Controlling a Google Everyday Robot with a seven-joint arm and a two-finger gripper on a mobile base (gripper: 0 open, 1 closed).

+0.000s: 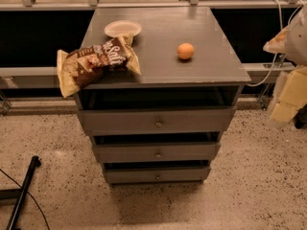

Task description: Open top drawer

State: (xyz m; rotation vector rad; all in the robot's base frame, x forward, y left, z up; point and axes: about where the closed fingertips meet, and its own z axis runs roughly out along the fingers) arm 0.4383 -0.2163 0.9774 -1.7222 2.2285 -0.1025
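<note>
The top drawer [156,120] sits directly under the counter [211,61] of the grey cabinet, above the middle drawer [156,152] and the bottom drawer [156,175]. To my judgement it is not yet pulled out. The pincer [284,104] is at the far right edge of the view, well apart from the cabinet and well above the drawer's height. It is open, and I see nothing held in it.

Several things could go wrong. The knob [158,123] is small and round, so the pincer may slip off it, or go too low and take the similar knob of the middle drawer. A pull that is not straight could jam the drawer. A hard jerk could shake the counter: the orange [185,51] may roll away, and the chip bag [96,63], which already hangs over the left edge and touches the white plate [123,28], may slide down.

The drawer's flat front faces the camera. Its long axis runs left to right, parallel to the counter's front edge. It should slide out toward the viewer.
</note>
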